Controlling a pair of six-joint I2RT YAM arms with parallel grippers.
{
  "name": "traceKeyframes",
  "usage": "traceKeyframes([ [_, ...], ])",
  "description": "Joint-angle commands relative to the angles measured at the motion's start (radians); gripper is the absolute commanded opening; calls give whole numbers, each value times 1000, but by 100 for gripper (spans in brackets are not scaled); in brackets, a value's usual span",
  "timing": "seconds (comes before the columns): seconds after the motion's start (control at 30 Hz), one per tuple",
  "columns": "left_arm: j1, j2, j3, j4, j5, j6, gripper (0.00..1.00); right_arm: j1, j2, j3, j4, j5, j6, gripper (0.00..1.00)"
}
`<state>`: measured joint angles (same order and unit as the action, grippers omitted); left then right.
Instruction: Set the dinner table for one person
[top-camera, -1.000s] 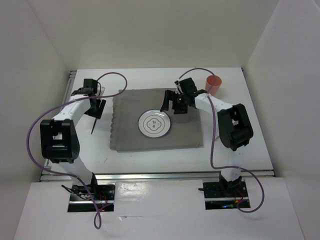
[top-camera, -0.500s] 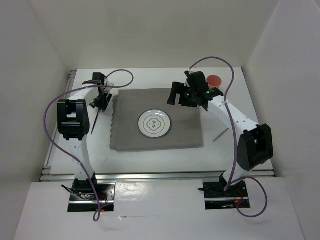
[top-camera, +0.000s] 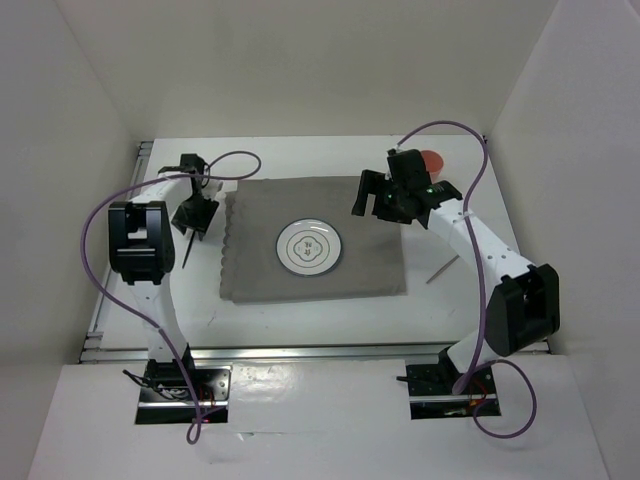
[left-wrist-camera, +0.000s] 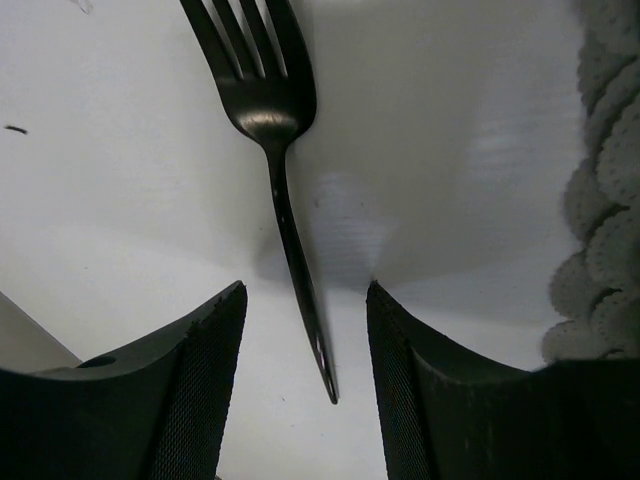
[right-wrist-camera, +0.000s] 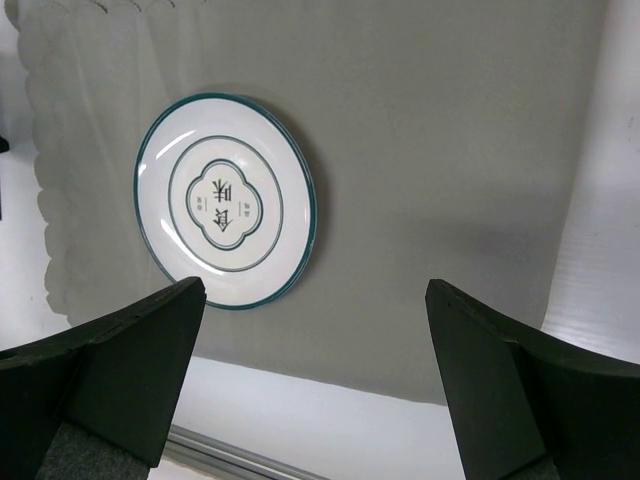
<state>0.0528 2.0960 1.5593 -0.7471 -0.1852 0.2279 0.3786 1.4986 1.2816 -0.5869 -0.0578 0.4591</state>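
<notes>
The white dinner table (top-camera: 456, 302) carries a grey scallop-edged mat (top-camera: 370, 260) with a white, teal-rimmed plate (top-camera: 309, 247) in its middle. A black fork (top-camera: 187, 252) lies on the table left of the mat. My left gripper (top-camera: 193, 220) is open just above it. In the left wrist view the fork (left-wrist-camera: 272, 130) lies tines away, its handle end between my open left gripper (left-wrist-camera: 306, 287), touching neither finger. My right gripper (top-camera: 362, 196) is open and empty over the mat's far right corner. In its wrist view the gripper (right-wrist-camera: 313, 285) looks down on the plate (right-wrist-camera: 226, 200).
A red cup (top-camera: 433, 159) stands at the far right, partly hidden behind my right arm. A thin stick (top-camera: 443, 268) lies on the table right of the mat. The mat's scalloped edge (left-wrist-camera: 605, 200) is just right of the left fingers. A metal rail (right-wrist-camera: 230, 455) borders the table.
My right gripper has moved off the plate's far edge to the right and stays open. The stick at the right has come into view. My left arm has shifted above the fork, which has not moved.
</notes>
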Motion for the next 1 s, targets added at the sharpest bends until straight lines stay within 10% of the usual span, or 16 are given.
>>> traceKeyframes([
  [0.0,12,47,-37,-90,76,-36,59,-3,-46,16,-5,48,13,99],
  [0.3,41,144,58,-121,204,-55,36,-3,-123,5,-14,144,13,99],
  [0.43,50,164,36,-98,161,-65,0,-12,-167,5,-14,182,13,99],
  [0.97,30,-190,134,-182,284,-438,0,-67,-138,-33,-121,240,122,99],
])
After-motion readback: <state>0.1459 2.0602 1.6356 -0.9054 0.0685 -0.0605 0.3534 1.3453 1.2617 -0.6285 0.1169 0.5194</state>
